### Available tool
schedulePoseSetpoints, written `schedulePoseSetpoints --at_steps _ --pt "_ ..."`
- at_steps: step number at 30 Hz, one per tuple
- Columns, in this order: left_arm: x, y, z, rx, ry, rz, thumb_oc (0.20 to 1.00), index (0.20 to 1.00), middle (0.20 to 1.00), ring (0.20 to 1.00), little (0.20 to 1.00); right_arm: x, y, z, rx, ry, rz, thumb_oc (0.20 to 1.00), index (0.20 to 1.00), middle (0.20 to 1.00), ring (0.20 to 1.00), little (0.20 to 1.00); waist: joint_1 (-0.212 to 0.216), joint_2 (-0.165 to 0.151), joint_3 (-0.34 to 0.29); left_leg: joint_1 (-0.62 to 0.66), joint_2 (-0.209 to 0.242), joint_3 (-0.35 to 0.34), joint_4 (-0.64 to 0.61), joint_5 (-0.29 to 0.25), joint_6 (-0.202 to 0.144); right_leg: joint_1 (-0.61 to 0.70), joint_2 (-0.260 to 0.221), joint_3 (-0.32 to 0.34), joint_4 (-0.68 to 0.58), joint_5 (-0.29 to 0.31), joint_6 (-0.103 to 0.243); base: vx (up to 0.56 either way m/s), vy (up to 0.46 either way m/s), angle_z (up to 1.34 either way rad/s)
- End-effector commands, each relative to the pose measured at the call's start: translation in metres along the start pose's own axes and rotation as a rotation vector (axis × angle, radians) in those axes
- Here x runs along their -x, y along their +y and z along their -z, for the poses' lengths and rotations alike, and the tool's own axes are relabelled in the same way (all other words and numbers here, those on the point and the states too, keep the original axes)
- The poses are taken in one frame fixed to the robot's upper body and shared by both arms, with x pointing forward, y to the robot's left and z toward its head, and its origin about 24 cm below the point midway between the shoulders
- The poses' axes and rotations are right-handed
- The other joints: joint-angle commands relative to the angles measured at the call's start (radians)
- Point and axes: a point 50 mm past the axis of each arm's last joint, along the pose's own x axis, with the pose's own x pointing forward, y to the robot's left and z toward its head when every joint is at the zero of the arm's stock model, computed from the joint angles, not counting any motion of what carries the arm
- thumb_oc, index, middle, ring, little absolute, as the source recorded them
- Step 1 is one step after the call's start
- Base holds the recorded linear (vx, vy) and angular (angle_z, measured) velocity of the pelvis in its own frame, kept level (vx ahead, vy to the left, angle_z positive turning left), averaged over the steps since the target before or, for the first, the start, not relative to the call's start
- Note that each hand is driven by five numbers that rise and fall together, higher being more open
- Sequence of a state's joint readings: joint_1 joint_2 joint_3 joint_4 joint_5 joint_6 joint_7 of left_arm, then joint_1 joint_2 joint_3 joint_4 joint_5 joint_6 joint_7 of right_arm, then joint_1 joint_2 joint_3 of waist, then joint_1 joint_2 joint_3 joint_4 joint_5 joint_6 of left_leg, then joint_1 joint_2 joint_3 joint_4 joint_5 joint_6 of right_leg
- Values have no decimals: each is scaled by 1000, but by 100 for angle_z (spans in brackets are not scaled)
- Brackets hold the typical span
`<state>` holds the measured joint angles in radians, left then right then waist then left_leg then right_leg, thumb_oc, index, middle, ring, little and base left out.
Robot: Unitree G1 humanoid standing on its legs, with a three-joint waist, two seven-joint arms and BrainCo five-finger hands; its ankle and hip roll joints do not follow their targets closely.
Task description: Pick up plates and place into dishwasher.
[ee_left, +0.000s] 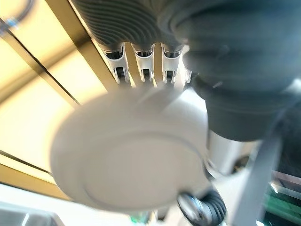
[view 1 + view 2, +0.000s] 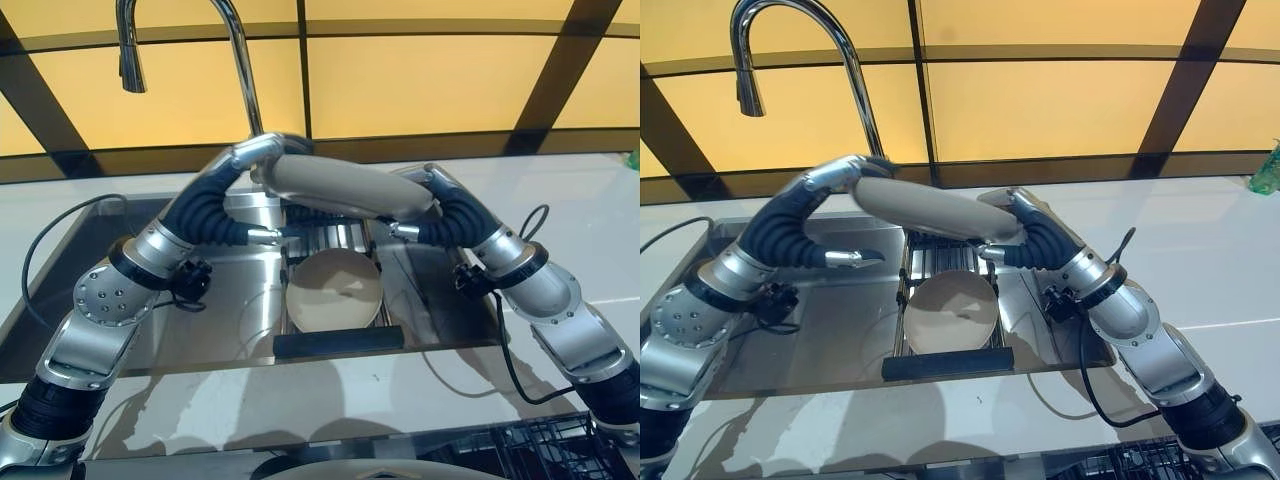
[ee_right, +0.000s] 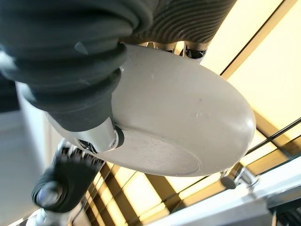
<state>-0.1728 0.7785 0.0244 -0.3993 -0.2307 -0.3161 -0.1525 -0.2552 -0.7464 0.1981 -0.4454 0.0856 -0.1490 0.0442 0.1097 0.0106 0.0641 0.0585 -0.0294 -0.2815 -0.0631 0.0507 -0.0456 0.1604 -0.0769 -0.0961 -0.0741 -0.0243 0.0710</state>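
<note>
The right hand holds, and the left hand (image 2: 252, 158) is letting go of, a round, cream-coloured ceramic plate (image 2: 345, 187), raised above the sink and tilted so that its edge faces the head camera. In the left wrist view the left hand's fingers (image 1: 143, 68) curl over the plate's rim while its thumb stands clear of the plate. In the right wrist view the right hand's fingers (image 3: 195, 49) wrap the opposite rim, and its thumb (image 3: 96, 136) presses against the plate's underside, so this hand is clamped on the plate. Directly beneath the plate, a second round cream plate (image 2: 334, 291) leans upright in a dark wire dish rack (image 2: 338, 343) that stands in the stainless steel sink basin (image 2: 230, 300). A tall curved chrome tap (image 2: 235, 55) rises behind the sink, in front of amber panels with dark frames (image 2: 430, 85). A pale countertop (image 2: 570, 200) surrounds the basin. At the near edge a black wire dishwasher basket (image 2: 520, 450) is visible.
</note>
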Motion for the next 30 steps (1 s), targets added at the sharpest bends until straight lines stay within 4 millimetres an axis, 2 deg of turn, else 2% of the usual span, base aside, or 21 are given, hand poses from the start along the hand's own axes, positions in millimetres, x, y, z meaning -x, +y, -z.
schedulePoseSetpoints --at_steps 1,7,14,16,22,30 --pt "25 32 16 18 94 -296 1000 1000 1000 1000 1000 4 -23 -5 54 -40 167 200 200 200 200 200 -12 -16 -77 -10 -17 81 -3 0 34 -81 41 68 122 -27 -5 0 0 0" --pt "39 47 20 18 128 -465 1000 1000 1000 1000 1000 16 -38 2 127 26 243 200 200 200 200 200 -40 -17 -78 -11 -11 102 -2 -3 31 -91 44 91 123 -25 -9 -7 -2 -8" --pt "41 50 23 -6 159 -489 1000 1000 1000 1000 1000 29 -57 9 236 108 303 200 200 200 200 200 -83 -16 -78 -2 -5 131 2 -15 30 -99 46 130 124 -18 -6 29 37 -21" --pt "43 50 25 -32 183 -497 1000 1000 1000 1000 1000 35 -64 11 212 134 330 200 200 200 200 200 -93 -16 -76 2 -3 141 2 -19 32 -102 47 141 127 -18 -4 61 41 -31" --pt "68 60 39 -12 316 -591 1000 1000 1000 1000 1000 72 -89 26 334 321 462 200 200 200 200 200 -150 -19 -64 18 4 188 5 -37 42 -121 49 190 144 -13 5 53 30 -37" --pt "107 78 66 -83 587 -722 1000 1000 1000 1000 1000 128 -114 32 474 554 566 200 200 200 200 200 -233 -22 -39 39 10 263 6 -55 51 -150 44 250 158 10 29 27 10 -35"
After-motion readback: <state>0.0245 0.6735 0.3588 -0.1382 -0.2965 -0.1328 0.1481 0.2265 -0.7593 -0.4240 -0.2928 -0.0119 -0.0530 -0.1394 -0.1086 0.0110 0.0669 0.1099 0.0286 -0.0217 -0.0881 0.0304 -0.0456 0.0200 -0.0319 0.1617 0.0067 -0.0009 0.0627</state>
